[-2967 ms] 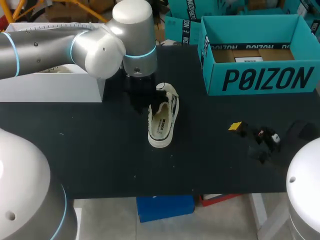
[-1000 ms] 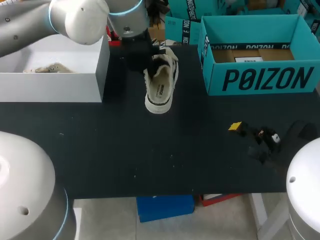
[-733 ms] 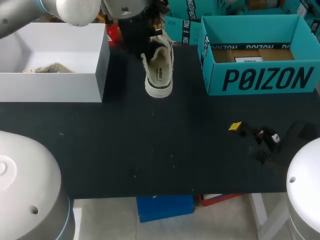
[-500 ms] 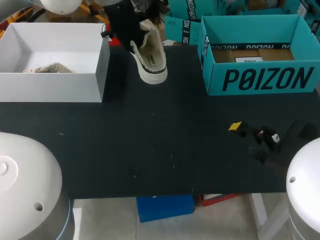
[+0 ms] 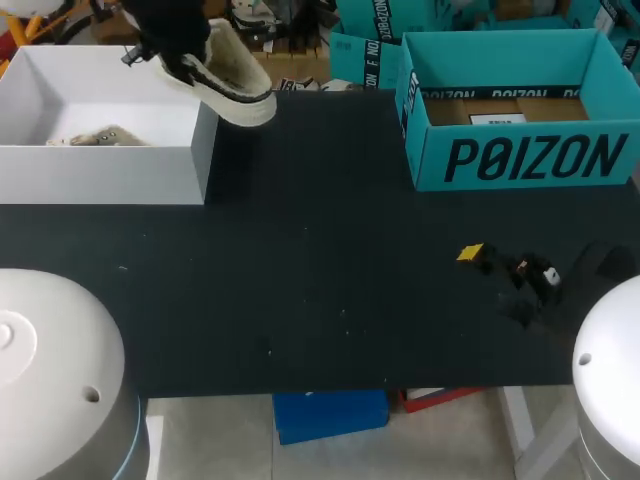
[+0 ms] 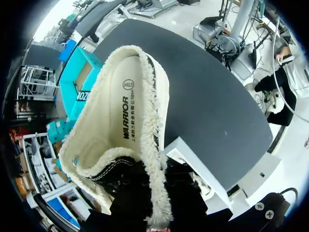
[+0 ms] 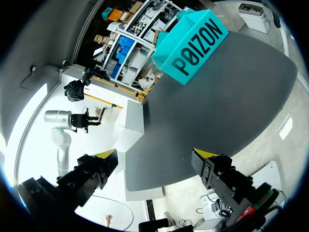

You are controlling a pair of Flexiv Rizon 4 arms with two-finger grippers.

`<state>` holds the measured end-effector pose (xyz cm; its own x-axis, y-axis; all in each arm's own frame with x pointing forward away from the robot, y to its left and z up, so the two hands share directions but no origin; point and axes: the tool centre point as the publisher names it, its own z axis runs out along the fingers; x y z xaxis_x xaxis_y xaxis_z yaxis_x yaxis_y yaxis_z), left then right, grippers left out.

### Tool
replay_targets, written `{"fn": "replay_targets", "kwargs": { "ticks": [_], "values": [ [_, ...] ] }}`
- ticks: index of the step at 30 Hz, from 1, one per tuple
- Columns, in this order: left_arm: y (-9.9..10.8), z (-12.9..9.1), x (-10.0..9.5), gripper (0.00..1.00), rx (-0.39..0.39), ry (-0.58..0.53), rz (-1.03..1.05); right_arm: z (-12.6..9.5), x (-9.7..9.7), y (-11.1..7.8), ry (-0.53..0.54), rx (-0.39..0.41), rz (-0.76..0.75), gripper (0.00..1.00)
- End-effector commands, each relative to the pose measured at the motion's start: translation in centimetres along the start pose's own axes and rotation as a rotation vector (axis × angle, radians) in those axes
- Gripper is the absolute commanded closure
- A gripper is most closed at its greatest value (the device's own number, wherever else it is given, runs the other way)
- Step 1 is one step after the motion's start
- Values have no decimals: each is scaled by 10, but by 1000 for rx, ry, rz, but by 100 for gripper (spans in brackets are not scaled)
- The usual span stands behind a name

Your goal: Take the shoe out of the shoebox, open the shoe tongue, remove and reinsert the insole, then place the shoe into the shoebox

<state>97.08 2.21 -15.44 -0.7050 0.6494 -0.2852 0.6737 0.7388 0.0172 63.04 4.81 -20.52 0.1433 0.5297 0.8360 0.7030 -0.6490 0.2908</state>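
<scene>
Up at the upper left of the head view, holding the shoe (image 5: 235, 85) clear of the surface (image 5: 320, 280) in the left gripper (image 5: 178, 35), closed from two sides on the fleecy collar, with the shoe tilted so the heel sits lower than the toe and points toward the frame's middle. Hanging it right over the right-hand wall of the white box (image 5: 100, 178), partly above the box's open inside and partly above the dark surface beside it. Can make out the other shoe lying in that box, well left of the shoe. Looking straight into the shoe (image 6: 145, 121) from the left wrist view: see the printed insole (image 6: 124, 96) lying inside, fleece all round the opening, and the left gripper (image 6: 157, 191) pinching the collar's edge between its dark fingers — yellow tips hidden. Just under it, see a white box corner (image 6: 190, 157); past the heel, a teal box (image 6: 79, 82). Have the right gripper (image 5: 508, 268) low at the lower right of the head view, well apart from the shoe. Spread wide open in its own wrist view (image 7: 155, 155), gripping nothing, facing bare surface (image 7: 217, 96) with the teal box (image 7: 193, 43) beyond. At the upper right of the head view, see that teal box (image 5: 520, 155) standing open-topped on the surface.
</scene>
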Motion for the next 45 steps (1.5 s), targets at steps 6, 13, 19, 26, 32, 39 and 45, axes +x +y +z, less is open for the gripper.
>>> {"fn": "replay_targets", "kwargs": {
  "ticks": [6, 13, 19, 26, 32, 39, 45],
  "values": [
    [53, -11, 63, 100, -21, -44, -153, -2, -3, 2, 7, 638, 9, 0],
    [72, -12, 84, 100, -17, -63, -234, -2, -3, 2, 7, 638, 9, 0],
    [85, -12, 93, 100, -26, -58, -271, -2, -3, 2, 7, 638, 9, 0],
    [109, -7, 101, 100, -58, -61, -291, -2, -3, 2, 7, 638, 9, 0],
    [120, -15, 110, 100, -95, -80, -327, -2, -3, 2, 7, 638, 9, 0],
    [137, -49, 118, 100, -60, -47, -408, -2, -3, 2, 7, 638, 9, 0],
    [151, -57, 126, 100, -31, -31, -469, -2, -3, 2, 7, 638, 9, 0]
  ]
}}
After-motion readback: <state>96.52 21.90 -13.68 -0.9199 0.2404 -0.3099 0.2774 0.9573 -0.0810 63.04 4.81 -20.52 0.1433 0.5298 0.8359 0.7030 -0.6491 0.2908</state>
